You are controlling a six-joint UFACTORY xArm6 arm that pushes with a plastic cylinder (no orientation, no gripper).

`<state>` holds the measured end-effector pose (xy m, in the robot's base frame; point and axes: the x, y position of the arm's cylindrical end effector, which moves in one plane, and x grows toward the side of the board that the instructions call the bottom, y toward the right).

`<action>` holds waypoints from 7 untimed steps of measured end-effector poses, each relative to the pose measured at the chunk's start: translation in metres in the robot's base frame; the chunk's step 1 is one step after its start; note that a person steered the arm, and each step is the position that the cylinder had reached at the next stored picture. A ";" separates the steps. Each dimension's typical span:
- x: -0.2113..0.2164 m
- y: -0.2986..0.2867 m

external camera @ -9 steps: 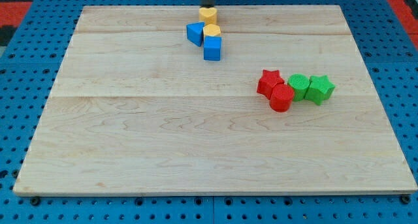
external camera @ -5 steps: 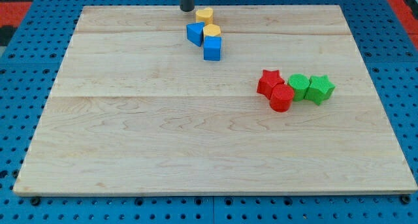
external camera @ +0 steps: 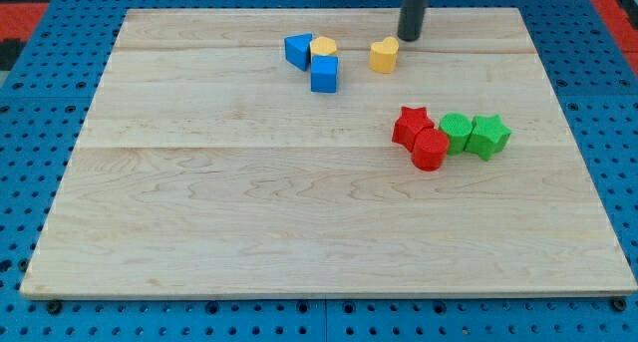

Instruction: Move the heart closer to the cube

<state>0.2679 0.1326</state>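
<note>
The yellow heart (external camera: 384, 55) had moved since a moment earlier: it had sat at the far edge just above the blue and yellow cluster, and now it lay off to the right of that cluster, apart from it. My tip (external camera: 410, 38) had swung across too, from the left of the heart to just beyond its far right side, close to it, perhaps touching; I could not tell. Being a bare rod, it grasped nothing.

The blue cube (external camera: 324, 74) stayed where it was, left of the heart and slightly nearer, with a clear strip of wooden board (external camera: 249, 202) between them. Touching the cube on its far side was a yellow hexagonal block (external camera: 323, 48), and left of that a blue angular block (external camera: 297, 51).

Well to the right and nearer sat a red star (external camera: 410, 126), a red cylinder (external camera: 430, 150), a green round block (external camera: 456, 132) and a green star (external camera: 489, 135), bunched together and unmoved.
</note>
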 end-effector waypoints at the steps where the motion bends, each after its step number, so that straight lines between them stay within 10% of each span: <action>1: 0.003 -0.037; 3: 0.011 -0.181; 5: -0.057 -0.197; 7: 0.024 -0.204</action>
